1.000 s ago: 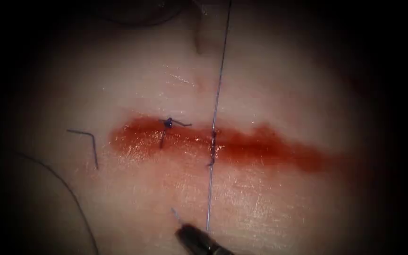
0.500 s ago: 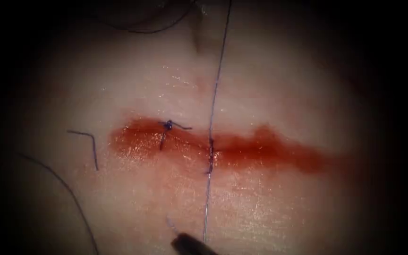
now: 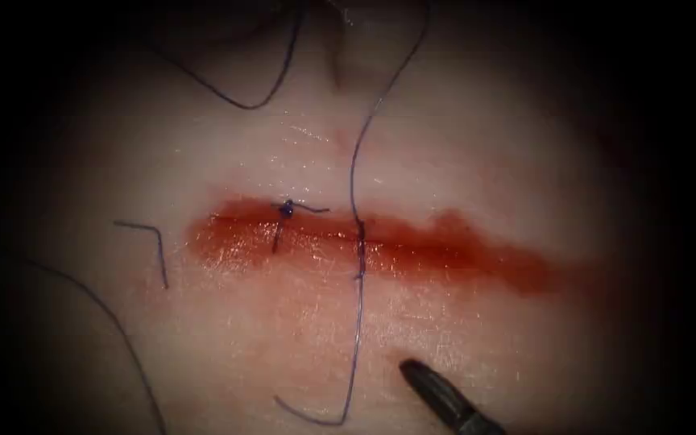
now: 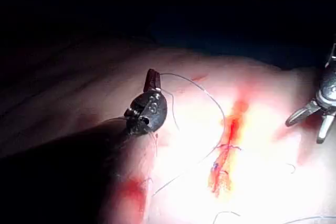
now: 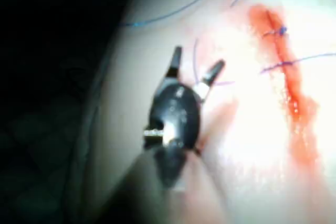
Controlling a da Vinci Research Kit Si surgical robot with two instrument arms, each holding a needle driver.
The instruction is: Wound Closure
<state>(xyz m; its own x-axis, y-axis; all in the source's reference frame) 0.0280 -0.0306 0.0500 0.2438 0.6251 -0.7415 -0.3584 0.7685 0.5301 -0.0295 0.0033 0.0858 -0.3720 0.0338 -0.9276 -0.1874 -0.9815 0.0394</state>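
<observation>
**Loose stitch across the cut, one end held**

The left arm's slim metal needle driver [image 4: 153, 78] has its jaws closed on the thin dark-blue suture thread [image 4: 195, 83], gripped right at the tips. The right arm's needle driver [image 5: 198, 61] has its jaws spread well apart. A strand runs between them, but they clamp nothing.

In the endoscope view the thread crosses the red, wet cut [image 3: 445, 254] in the pale pork-belly tissue [image 3: 461, 145] near its middle. It hangs slack on both sides and ends in a short curled tail [image 3: 308, 415] just left of the right tool. A finished knotted stitch [image 3: 287, 209] sits toward the cut's left end, in the red fluid [image 3: 235, 242]. A bent cut end of thread [image 3: 151, 238] lies further left. Where the needle is, I cannot tell.

This looks like thread handling on the untied second stitch. To do it well, draw gently along the line of the stitch, so the thread does not saw at the edges. Watch the short tail so it is not dragged through.
</observation>
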